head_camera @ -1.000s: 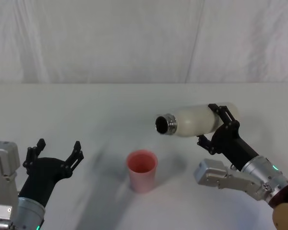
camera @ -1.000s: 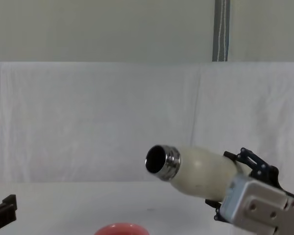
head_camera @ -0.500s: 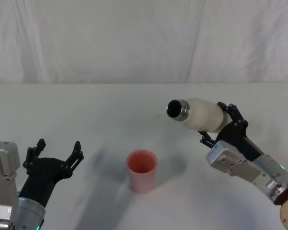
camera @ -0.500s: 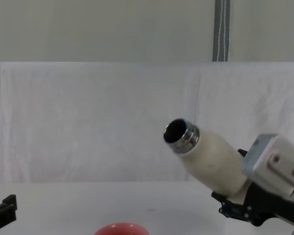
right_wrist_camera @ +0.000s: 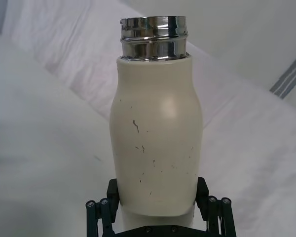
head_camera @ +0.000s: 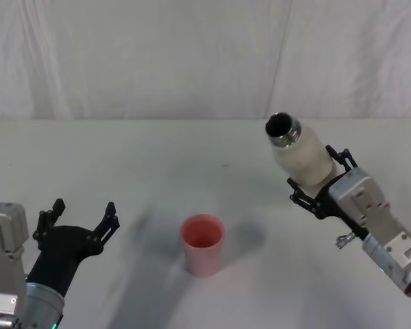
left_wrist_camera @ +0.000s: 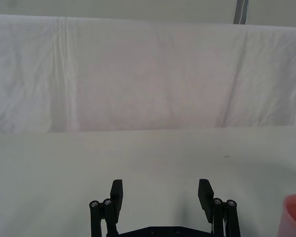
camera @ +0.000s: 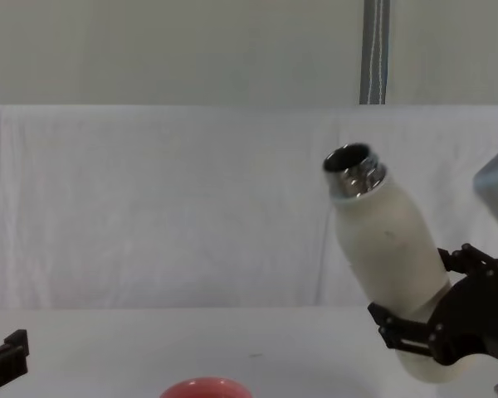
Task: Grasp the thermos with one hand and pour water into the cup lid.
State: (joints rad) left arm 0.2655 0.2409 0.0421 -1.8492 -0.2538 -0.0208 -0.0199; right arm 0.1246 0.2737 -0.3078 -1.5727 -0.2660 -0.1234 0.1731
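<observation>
One thermos (head_camera: 301,154), held off the table (head_camera: 157,157) at the right, neck tilted up and to the left; its base is hidden behind the right gripper (head_camera: 320,188), whose fingers clamp the lower body. No stream is discernible at the open steel mouth. One cup lid (head_camera: 203,244) stands upright at centre, well apart from the thermos; the chest view cuts it to its top rim. The left gripper (head_camera: 79,226) rests at the near left, fingers spread, holding nothing. Bare table surrounds the cup lid.
</observation>
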